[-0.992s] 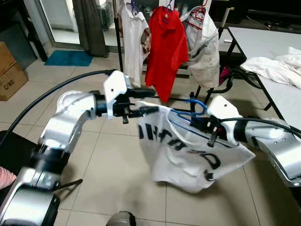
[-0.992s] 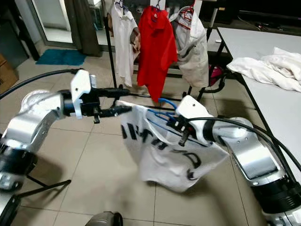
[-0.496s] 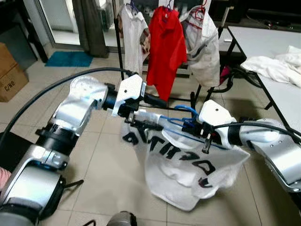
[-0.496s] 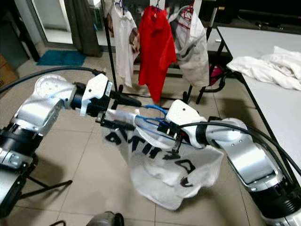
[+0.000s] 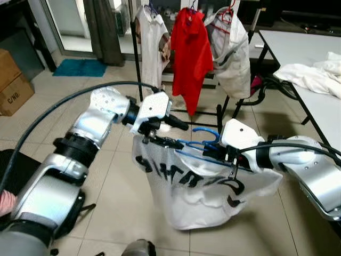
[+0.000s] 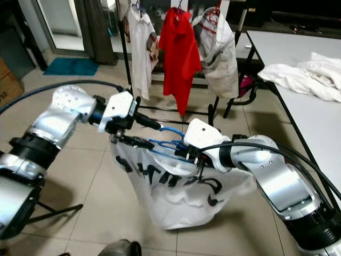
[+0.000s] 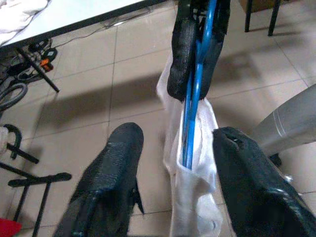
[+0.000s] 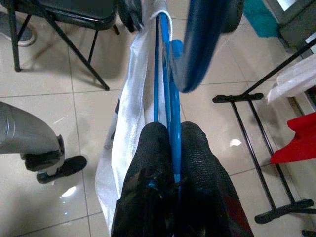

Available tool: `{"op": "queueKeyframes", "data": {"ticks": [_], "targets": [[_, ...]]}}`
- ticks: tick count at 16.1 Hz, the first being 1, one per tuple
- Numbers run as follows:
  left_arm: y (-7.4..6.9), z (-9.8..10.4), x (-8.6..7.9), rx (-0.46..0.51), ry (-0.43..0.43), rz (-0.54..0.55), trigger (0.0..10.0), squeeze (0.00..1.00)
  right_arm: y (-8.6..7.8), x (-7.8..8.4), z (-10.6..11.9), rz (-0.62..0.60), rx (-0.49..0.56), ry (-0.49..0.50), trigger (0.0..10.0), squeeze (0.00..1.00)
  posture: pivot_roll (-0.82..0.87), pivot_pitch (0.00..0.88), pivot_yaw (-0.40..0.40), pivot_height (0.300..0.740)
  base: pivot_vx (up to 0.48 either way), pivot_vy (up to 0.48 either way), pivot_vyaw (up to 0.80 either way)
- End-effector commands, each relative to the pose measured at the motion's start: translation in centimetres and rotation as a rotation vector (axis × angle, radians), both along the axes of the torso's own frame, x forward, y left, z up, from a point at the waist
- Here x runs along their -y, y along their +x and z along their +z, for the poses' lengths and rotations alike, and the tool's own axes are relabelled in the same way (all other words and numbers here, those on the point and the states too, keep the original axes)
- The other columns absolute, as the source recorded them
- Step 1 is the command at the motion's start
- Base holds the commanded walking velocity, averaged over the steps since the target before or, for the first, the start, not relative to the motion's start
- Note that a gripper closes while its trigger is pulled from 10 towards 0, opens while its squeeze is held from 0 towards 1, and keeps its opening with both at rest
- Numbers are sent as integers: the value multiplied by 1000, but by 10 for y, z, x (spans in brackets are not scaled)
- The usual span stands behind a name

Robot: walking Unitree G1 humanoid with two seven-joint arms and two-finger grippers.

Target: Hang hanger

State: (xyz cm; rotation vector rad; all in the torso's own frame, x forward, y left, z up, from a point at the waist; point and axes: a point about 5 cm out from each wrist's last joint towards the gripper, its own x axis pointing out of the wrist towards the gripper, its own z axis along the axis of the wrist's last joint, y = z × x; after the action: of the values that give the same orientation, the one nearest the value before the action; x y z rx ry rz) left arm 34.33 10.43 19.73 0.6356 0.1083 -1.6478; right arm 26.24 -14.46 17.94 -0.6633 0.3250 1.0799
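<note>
A blue hanger (image 5: 200, 151) carries a white T-shirt (image 5: 192, 186) with black lettering, held above the tiled floor. My right gripper (image 5: 221, 154) is shut on the hanger near its hook (image 5: 206, 132); in the right wrist view its fingers (image 8: 153, 163) pinch the blue wire (image 8: 164, 74). My left gripper (image 5: 177, 134) is open at the hanger's left end. In the left wrist view its two fingers (image 7: 114, 163) straddle the hanger arm (image 7: 193, 113) and the shirt's fabric (image 7: 197, 197) without closing on them.
A black clothes rack (image 5: 136, 50) stands behind with a white shirt (image 5: 152, 42), a red polo (image 5: 192, 53) and a pale jacket (image 5: 233, 50). A white table (image 5: 319, 106) with crumpled clothes (image 5: 314, 77) runs along the right. A cardboard box (image 5: 10, 80) sits far left.
My left gripper has moved right and down, closer to the right gripper. The shirt's left edge now reaches further left, past the hanger's end.
</note>
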Motion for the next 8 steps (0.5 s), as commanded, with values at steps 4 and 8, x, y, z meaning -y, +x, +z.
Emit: {"op": "queueKeyframes", "data": {"ticks": [4,8], "targets": [[-3,1,12,7,4,-76,0,0,0,-7,8,48,38,-19,10000,0,30,0,47,740,0,0,0],[-5,-10,15,-2,47,-109,0,0,0,-9,9,55,43,-20,10000,0,29,0,50,740,0,0,0]]}}
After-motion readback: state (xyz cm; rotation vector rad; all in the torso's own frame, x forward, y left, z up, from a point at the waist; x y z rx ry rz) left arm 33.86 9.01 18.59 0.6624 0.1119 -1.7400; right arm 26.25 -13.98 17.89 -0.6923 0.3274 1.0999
